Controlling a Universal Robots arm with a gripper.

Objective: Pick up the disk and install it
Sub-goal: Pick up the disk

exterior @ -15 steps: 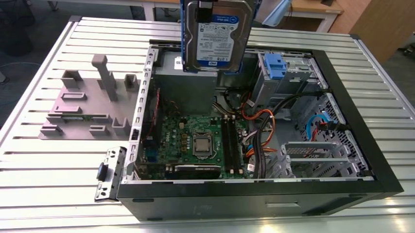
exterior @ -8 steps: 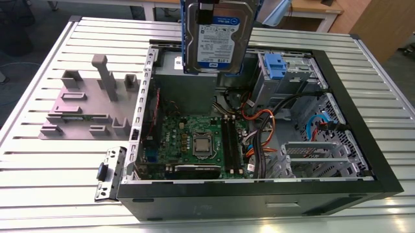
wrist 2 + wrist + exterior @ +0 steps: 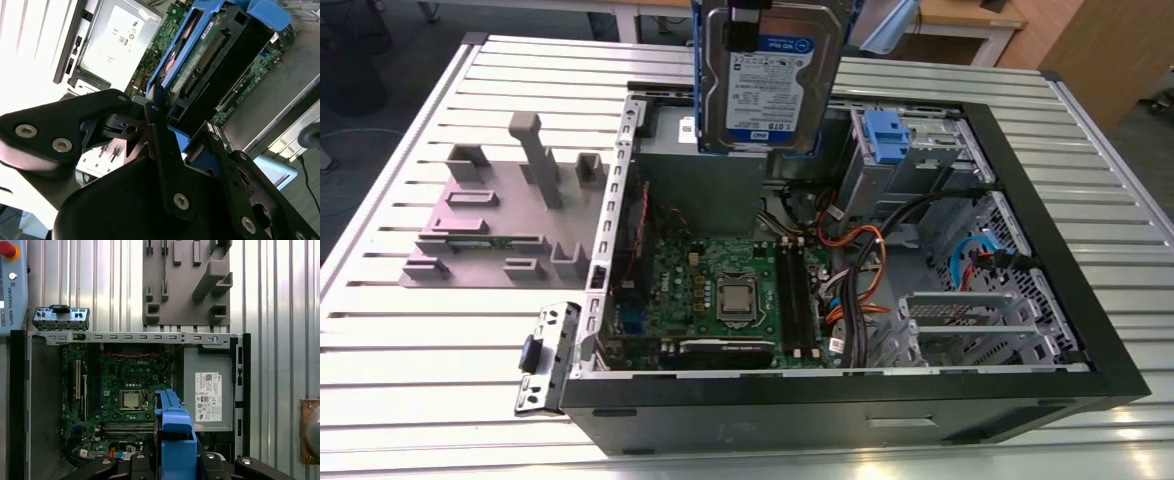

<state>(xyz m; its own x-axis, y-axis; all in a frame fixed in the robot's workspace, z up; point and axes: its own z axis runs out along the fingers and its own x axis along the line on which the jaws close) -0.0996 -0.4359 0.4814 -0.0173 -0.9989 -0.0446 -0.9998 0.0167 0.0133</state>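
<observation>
Hanging on edge above the open computer case [image 3: 1067, 300], the disk [image 3: 767, 80] faces the exterior view with its white-and-blue label, and its blue bracket [image 3: 175, 440] runs along both long sides. The gripper [image 3: 182, 117] is clamped on that bracket, one black finger [image 3: 162, 150] pressed to each side, which probably keeps the load off the drive's bare circuit board seen in the second wrist view. The disk touches nothing inside the case and sits well above the grey power supply [image 3: 207, 390] and the motherboard [image 3: 125, 390]. Holding it upright and high looks like a way to clear the case walls and the loose cables [image 3: 854, 260]. A metal drive cage with a blue latch [image 3: 887, 135] stands at the case's far end. The case lies on its side on a slatted metal table [image 3: 427, 340]. Near the table's edge at the exterior view's left sits a grey holder plate [image 3: 480, 220], and a small metal panel [image 3: 544, 358] leans just beside the case's near corner. Beyond the table's far edge are wooden furniture and dark floor.
</observation>
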